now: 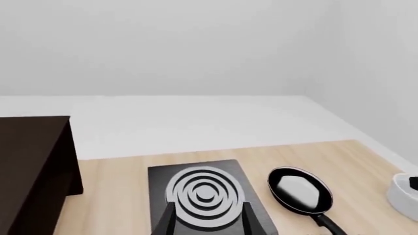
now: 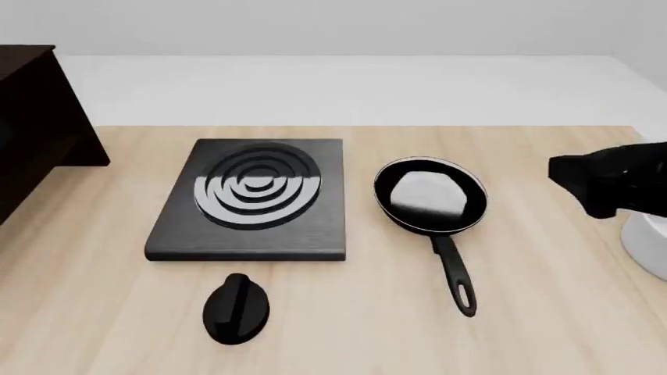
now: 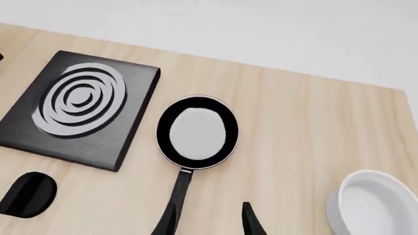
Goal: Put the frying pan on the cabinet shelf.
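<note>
- We see the frying pan (image 2: 429, 195) flat on the wooden table (image 2: 94, 312), just right of the stove plate (image 2: 253, 199); its handle points toward us
- Our right gripper (image 3: 209, 218) hovers to the right of the pan, jaws apart, empty; our left gripper (image 1: 205, 220) hangs spread above the plate
- The cabinet (image 2: 31, 117) stands far left; a black knob (image 2: 236, 308) lies nearer us; a white bowl (image 3: 369, 205) sits right

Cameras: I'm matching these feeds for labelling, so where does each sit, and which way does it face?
Front: fixed above the table's near side, facing forward and down at the stove plate, pan and knob; right arm at the right edge.
Left wrist: behind the left hand, facing plate, pan, cabinet.
Right wrist: behind the right hand, to the right of the pan.
All share pan and plate.
</note>
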Tool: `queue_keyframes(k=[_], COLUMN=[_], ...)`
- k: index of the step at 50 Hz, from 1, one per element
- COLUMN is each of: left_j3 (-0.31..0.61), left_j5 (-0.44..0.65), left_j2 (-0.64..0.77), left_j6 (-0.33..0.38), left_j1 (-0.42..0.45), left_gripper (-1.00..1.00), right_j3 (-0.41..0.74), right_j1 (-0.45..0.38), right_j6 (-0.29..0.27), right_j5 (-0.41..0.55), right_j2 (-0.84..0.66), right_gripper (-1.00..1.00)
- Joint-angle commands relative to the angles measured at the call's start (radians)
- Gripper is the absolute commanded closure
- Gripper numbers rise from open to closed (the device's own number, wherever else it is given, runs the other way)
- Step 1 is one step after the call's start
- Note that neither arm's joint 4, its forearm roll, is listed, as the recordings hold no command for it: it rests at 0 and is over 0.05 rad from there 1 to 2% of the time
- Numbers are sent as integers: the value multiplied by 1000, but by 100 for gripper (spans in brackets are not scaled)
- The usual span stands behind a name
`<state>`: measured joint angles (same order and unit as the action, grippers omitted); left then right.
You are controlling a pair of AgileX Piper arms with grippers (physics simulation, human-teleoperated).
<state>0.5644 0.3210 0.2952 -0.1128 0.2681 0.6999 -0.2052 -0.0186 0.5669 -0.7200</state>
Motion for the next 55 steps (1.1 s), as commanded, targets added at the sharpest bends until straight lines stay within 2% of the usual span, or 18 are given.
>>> queue_keyframes(k=[1, 2, 4, 6, 21, 44, 50, 55], left_j3=[-5, -7, -12, -4, 21, -18, -18, -21], left_j5=[-8, -8, -11, -6, 4, -22, -28, -30], left_j2=[4, 5, 8, 11, 10, 20, 26, 29], left_j6=[-9, -13, -5, -3, -29, -11, -41, -35], left_j1=[15, 20, 15, 11, 10, 36, 41, 55], left_gripper=[-100, -100, -100, -100, -100, -100, -100, -100], right_j3=[31, 44, 64, 75, 56, 2, -9, -21], right_j1=[-42, -62, -47, -54, -102, -160, -170, -176], right_j6=[-31, -15, 20, -14, -22, 12, 22, 34], right_j5=[56, 59, 67, 61, 26, -56, -83, -127], right_j2=[-154, -159, -175, -197, -305, -415, -442, -481], right_gripper=[-100, -100, -100, -100, -100, -100, -100, -100])
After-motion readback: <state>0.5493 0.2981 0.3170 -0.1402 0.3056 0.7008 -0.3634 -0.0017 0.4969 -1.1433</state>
